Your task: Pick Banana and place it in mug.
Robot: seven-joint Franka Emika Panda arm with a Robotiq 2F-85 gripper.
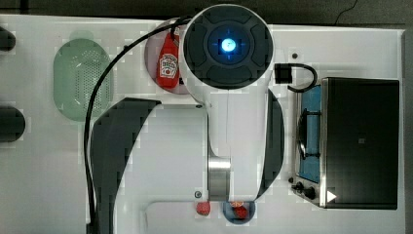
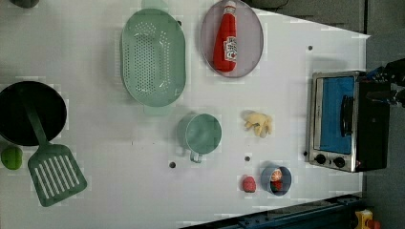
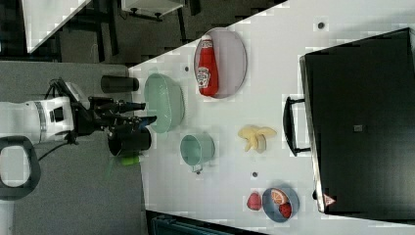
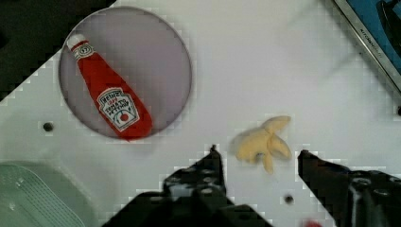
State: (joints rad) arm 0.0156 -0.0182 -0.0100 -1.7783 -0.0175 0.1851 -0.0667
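The banana (image 2: 259,124), a small pale yellow peeled toy, lies on the white table between the mug and the toaster oven; it also appears in the right view (image 3: 257,137). The mug (image 2: 203,134) is a round translucent green cup standing open side up, at the left view's left of the banana, and it shows in the right view too (image 3: 196,148). In the wrist view my gripper (image 4: 258,152) hangs open above the table. The banana (image 4: 262,143) lies below the gap between the two dark fingertips (image 4: 213,156), untouched. In the top view my arm covers the middle of the table.
A ketchup bottle (image 2: 226,39) lies on a grey plate (image 2: 248,28) beyond the banana. A green colander (image 2: 153,57) sits near the mug. The toaster oven (image 2: 344,119) stands at the left view's right. A blue bowl (image 2: 276,180), a red strawberry (image 2: 248,183), a black pan (image 2: 28,112) and a spatula (image 2: 55,169) are also on the table.
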